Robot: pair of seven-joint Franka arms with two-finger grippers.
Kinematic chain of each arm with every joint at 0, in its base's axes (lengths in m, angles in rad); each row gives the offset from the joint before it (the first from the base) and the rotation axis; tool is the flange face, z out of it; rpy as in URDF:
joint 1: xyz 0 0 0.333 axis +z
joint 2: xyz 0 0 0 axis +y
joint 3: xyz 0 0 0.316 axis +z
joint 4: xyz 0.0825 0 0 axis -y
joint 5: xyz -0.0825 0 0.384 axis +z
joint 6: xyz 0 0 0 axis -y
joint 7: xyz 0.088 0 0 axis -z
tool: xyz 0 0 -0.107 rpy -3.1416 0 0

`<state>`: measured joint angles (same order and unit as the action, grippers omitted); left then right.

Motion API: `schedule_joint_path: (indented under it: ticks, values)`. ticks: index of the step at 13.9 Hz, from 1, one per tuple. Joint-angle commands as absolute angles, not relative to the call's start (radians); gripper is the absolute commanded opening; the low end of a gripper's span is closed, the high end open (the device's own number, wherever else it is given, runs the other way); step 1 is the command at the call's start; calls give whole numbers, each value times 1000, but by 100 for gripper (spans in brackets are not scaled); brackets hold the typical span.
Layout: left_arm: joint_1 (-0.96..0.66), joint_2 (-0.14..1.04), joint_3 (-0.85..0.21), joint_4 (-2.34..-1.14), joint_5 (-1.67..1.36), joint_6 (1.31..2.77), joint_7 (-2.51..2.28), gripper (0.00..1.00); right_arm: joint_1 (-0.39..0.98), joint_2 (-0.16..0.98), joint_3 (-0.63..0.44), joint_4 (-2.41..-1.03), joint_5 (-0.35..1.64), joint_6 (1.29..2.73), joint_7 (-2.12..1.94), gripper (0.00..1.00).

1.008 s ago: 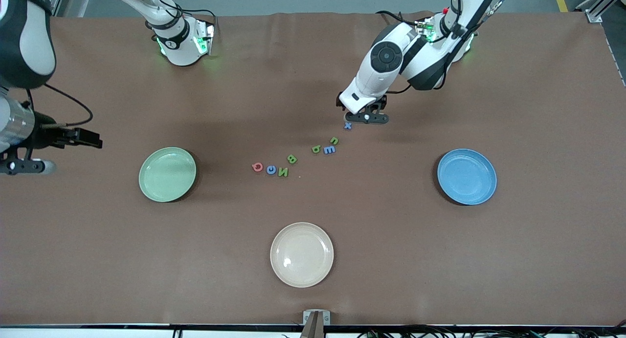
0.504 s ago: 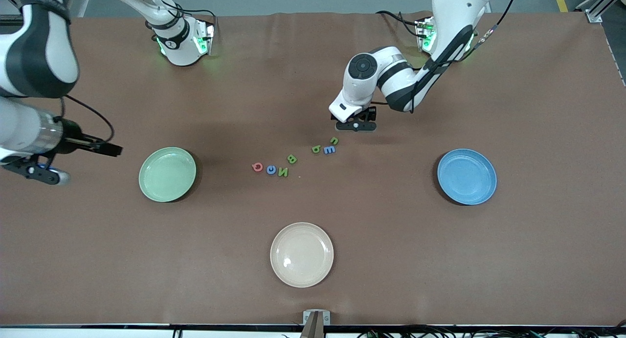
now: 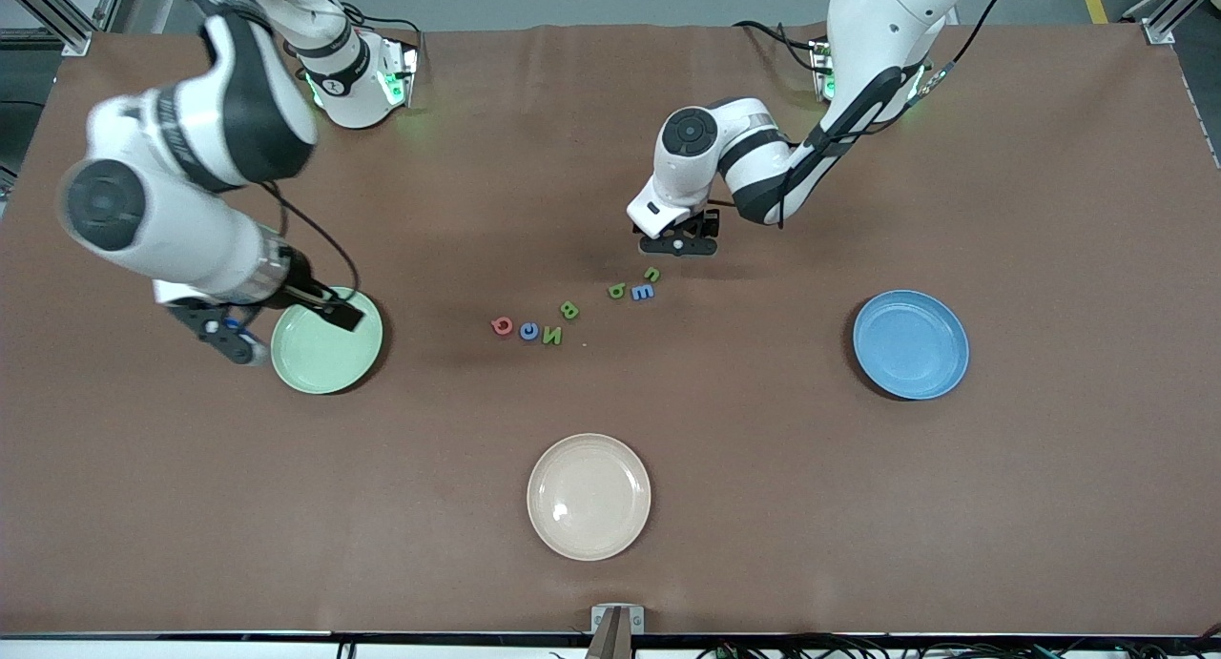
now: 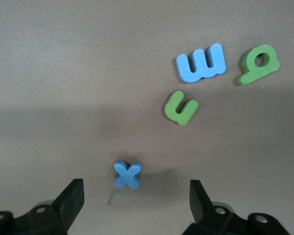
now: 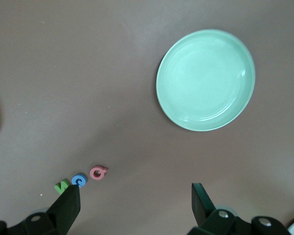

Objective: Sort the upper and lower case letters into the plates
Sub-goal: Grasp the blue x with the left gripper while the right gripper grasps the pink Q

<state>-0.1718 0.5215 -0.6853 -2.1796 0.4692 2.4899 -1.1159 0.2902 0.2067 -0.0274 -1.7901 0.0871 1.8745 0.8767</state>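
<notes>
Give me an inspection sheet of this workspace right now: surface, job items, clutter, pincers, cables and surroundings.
Surface: brown table cover, lightly creased.
Job's things: seven letters show in the front view, loose on the cover between the plates; the blue x shows only in the left wrist view. Pale green plate and blue plate hold no letters.
Clutter: cream plate, nearest the front camera, with nothing in it.
Pincers: left pincer open, straddling the blue x; right pincer open, up in the air near the pale green plate's rim.
Cables: black leads run along both arms; loose wires past the table's near edge.
Surroundings: aluminium frame posts at the table corners.
</notes>
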Motion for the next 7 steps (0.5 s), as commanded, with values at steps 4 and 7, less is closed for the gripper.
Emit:
schedule_joint_path:
  ticks: [4, 7]
  values:
    - [-170, 552, -684, -2166, 529, 2490, -1137, 85, 383, 277, -40, -1974, 103, 2179, 1076, 100]
    - [-172, 563, -683, -2168, 541, 2488, -1138, 80, 466, 362, -40, -1991, 103, 2288, 1205, 100]
